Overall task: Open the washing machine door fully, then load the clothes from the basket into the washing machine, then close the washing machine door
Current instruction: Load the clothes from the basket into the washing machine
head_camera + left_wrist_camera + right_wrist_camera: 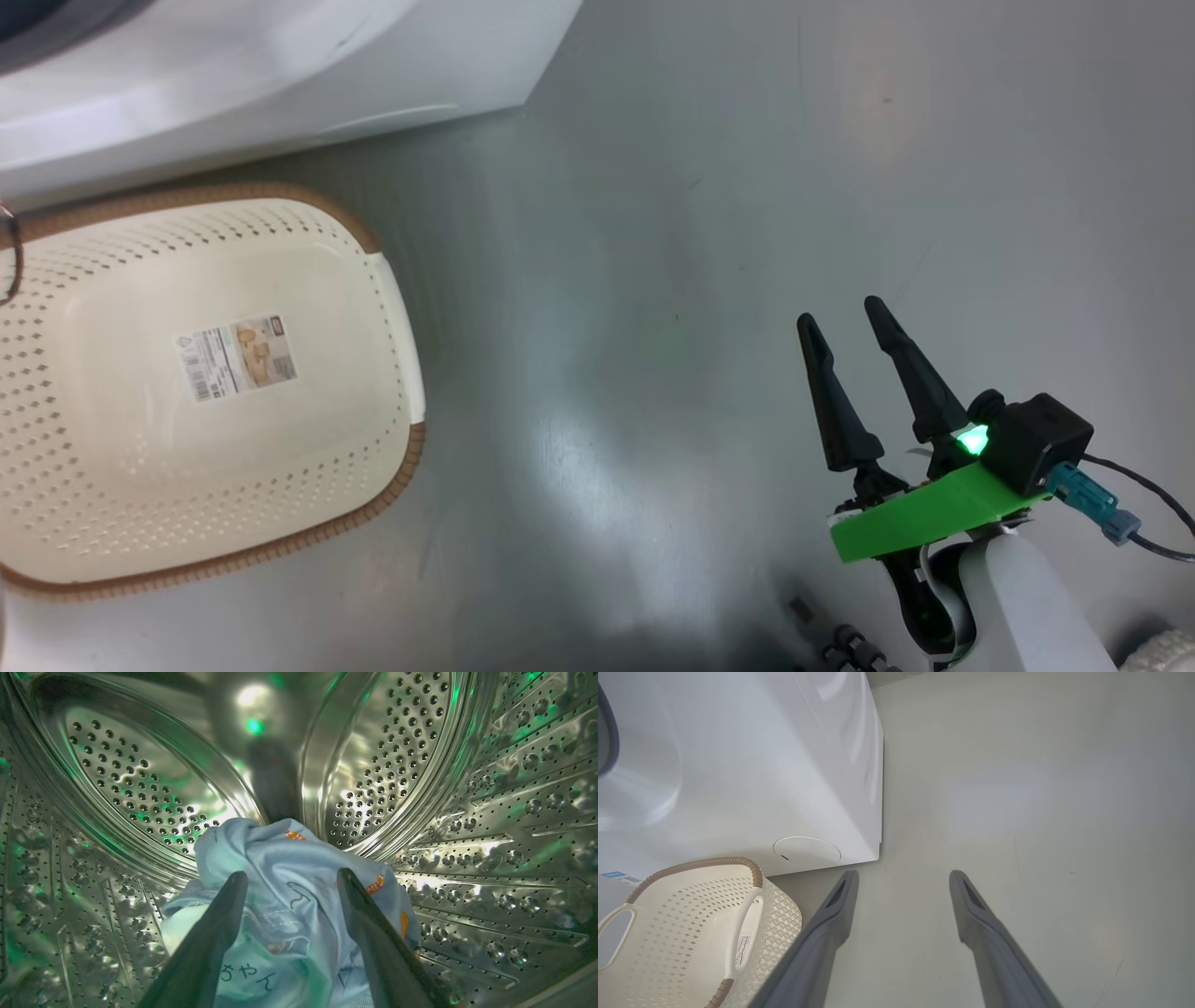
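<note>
Your left pincer (pixel 292 875) is gaping wide, empty, beside the clothes (pixel 261 851) lying in the washing machine (pixel 140 788); likely soft, light, so pinch a bunched fold. Your right pincer (pixel 840 313) is hanging open, empty.

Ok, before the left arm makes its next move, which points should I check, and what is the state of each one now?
1. Basket holds no clothes: ok.
2. Clothes lie in the drum: ok.
3. Left gripper open: ok, fingers apart over the fabric.
4. Left gripper outside the washing machine: not ok, it is inside the drum.
5. Right gripper open and holding nothing: ok, above the floor.
6. Washing machine door free to swing shut: cannot tell.
</note>
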Available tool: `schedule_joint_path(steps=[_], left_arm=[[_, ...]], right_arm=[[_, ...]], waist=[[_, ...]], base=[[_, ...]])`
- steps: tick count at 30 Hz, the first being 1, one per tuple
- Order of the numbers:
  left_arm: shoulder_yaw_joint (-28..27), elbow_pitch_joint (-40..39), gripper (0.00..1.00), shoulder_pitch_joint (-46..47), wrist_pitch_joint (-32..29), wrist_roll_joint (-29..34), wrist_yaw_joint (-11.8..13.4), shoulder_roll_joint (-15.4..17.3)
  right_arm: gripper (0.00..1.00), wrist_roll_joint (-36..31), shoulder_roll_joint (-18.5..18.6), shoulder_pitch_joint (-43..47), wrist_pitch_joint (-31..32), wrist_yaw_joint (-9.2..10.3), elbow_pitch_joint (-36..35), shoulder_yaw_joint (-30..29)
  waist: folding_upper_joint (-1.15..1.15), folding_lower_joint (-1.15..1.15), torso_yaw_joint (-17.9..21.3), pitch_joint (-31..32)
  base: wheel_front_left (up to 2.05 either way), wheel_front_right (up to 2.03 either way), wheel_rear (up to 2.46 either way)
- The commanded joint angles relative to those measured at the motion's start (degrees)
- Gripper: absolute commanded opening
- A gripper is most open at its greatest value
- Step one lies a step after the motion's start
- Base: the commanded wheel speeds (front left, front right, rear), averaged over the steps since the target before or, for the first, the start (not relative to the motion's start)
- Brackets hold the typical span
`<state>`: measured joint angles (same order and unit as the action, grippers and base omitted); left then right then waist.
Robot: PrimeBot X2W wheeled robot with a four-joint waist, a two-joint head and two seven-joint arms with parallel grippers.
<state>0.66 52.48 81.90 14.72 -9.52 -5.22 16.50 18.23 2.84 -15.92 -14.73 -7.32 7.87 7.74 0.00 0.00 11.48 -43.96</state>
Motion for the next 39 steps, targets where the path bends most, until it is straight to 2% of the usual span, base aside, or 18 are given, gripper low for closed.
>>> schedule_joint_path(steps=[1, 19, 34, 39], left_arm=[[-0.25, -1.20, 1.00, -1.90, 0.28, -0.32, 0.34, 2.09], [-2.62, -6.95, 1.00, -16.16, 0.28, -2.30, -0.31, -1.67], [-4.22, -16.98, 1.00, -30.95, 0.28, -2.55, -1.00, -5.86], [-5.23, -21.61, 1.00, -37.53, 0.28, -2.60, -1.41, -6.14]], right_arm=[[1.00, 0.02, 0.04, 0.61, -0.27, -0.17, -0.59, 0.88], [1.00, -0.64, 0.04, 0.63, -0.27, -0.17, 2.44, -0.40], [1.00, -1.27, 0.04, 2.04, -0.27, -0.17, 3.87, -1.14], [1.00, -1.34, 0.04, 3.02, -0.27, -0.17, 4.42, -1.16]], waist=[[0.00, 0.00, -0.74, 1.49], [0.00, 0.00, -3.30, 10.14], [0.00, 0.00, -5.07, 17.67], [0.00, 0.00, -5.22, 20.85]], base=[[0.00, 0.00, 0.00], [0.00, 0.00, 0.00], [0.00, 0.00, 0.00], [0.00, 0.00, 0.00]])
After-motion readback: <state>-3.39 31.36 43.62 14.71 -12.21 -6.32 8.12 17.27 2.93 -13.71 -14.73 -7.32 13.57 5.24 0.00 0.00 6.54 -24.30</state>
